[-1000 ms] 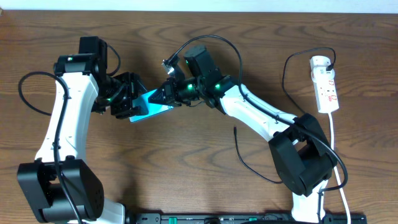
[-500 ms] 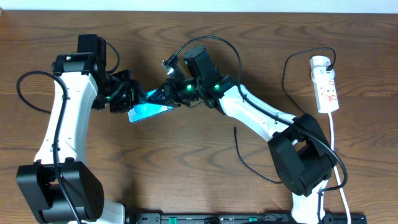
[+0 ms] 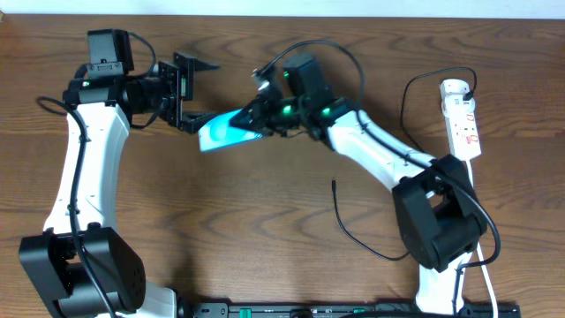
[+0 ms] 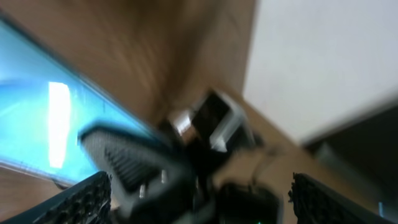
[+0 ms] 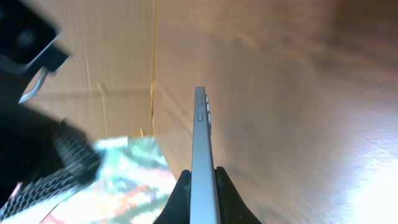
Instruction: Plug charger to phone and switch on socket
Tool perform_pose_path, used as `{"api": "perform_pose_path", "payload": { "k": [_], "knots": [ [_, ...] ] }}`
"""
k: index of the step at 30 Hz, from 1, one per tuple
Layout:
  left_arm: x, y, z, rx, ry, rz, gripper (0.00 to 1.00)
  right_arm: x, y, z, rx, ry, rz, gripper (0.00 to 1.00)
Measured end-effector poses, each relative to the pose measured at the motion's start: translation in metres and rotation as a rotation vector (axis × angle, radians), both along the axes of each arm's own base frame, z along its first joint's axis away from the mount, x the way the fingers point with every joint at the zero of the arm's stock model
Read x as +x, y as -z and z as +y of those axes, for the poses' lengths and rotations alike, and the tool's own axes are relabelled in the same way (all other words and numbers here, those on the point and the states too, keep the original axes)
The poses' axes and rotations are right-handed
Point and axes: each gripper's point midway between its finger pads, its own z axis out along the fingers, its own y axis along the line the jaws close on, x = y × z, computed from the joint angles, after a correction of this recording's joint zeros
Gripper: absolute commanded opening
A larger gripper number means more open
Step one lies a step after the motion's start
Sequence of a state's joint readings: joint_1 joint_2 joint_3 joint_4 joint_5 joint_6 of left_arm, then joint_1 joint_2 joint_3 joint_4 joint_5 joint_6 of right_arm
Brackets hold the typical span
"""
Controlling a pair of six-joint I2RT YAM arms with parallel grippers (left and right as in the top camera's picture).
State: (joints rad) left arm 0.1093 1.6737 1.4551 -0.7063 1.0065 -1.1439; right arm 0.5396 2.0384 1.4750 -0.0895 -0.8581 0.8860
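The phone point(image 3: 222, 133), cyan screen lit, is held off the table by my right gripper point(image 3: 259, 121), which is shut on its right end. In the right wrist view the phone point(image 5: 200, 143) shows edge-on between the fingers point(image 5: 200, 186). My left gripper point(image 3: 196, 95) is open just left of the phone, and I cannot tell whether it touches it. The left wrist view is blurred and shows the phone point(image 4: 37, 118) beyond the spread jaws point(image 4: 199, 205). The charger cable point(image 3: 353, 238) lies on the table with its tip point(image 3: 334, 184) free. Its plug point(image 3: 471, 89) is in the socket point(image 3: 463, 119) at the far right.
The power strip's white cord point(image 3: 478, 221) runs down the right edge. The wooden table point(image 3: 238, 230) carries both arm bases at the front. The right arm point(image 3: 380, 159) stretches across the middle. A black rail point(image 3: 309, 309) runs along the front edge.
My left gripper has let go of the phone, opened wide and moved up and toward the far side of the table. My right gripper has carried the phone slightly right and toward the far side.
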Motion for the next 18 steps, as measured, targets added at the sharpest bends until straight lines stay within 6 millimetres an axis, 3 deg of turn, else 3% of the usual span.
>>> {"api": "perform_pose_path", "payload": {
  "k": [7,12,18],
  "knots": [
    [-0.007,-0.018,-0.013,-0.078,0.11,-0.097,0.92,0.064,-0.02,-0.045,0.082,0.26,0.091,0.01],
    [0.0,-0.026,-0.014,-0.072,0.136,-0.19,0.92,0.107,-0.047,-0.072,0.224,0.48,0.216,0.02],
    [0.014,-0.032,-0.01,-0.025,0.129,-0.293,0.92,0.117,-0.087,-0.063,0.413,0.54,0.31,0.01]
  ]
}}
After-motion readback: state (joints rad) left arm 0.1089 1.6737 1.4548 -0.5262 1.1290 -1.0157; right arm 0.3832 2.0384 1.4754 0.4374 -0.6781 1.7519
